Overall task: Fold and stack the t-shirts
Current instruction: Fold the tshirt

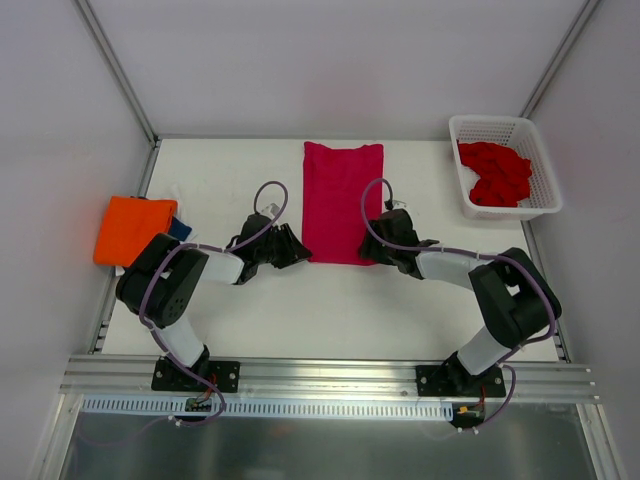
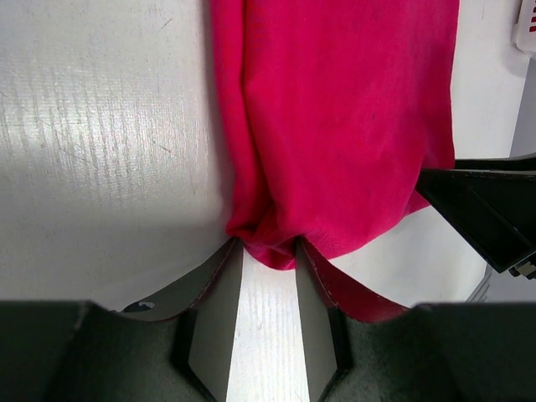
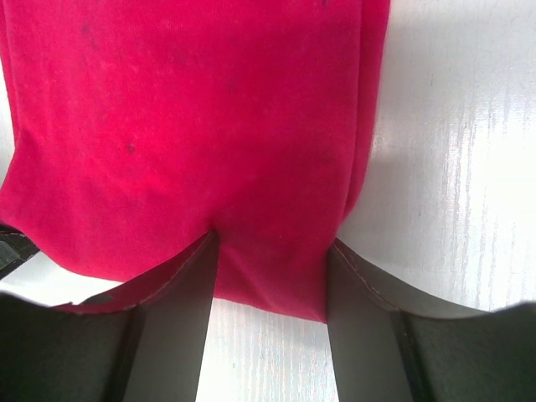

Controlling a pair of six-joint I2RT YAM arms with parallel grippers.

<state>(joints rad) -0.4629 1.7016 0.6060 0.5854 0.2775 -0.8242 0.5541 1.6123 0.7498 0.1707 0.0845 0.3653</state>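
**Pink shirt gripped at both near corners**

The crimson-pink t-shirt [image 1: 342, 200] lies in the middle of the white table [image 1: 330, 310], towards its far side, folded into a long, narrow strip of soft matte cloth with doubled side edges. Its near hem is where both arms meet it.

The left gripper [image 1: 298, 252] reaches in low from the left, its forearm almost level with the tabletop. Its dark, wedge-shaped fingers stand narrow and pinch a bunched, creased knot of the hem's left corner. The right gripper [image 1: 376, 250] mirrors it from the right, also low. Its jaws are set wider, with a flatter span of the hem's right corner caught between them and small creases at each fingertip.

Well off to the left, at the table's edge, sits a folded orange t-shirt [image 1: 135, 228] — a dark blue t-shirt [image 1: 180, 228] peeks out beside it. At the far right corner a white lattice basket [image 1: 490, 122] holds crumpled red t-shirts [image 1: 495, 175].
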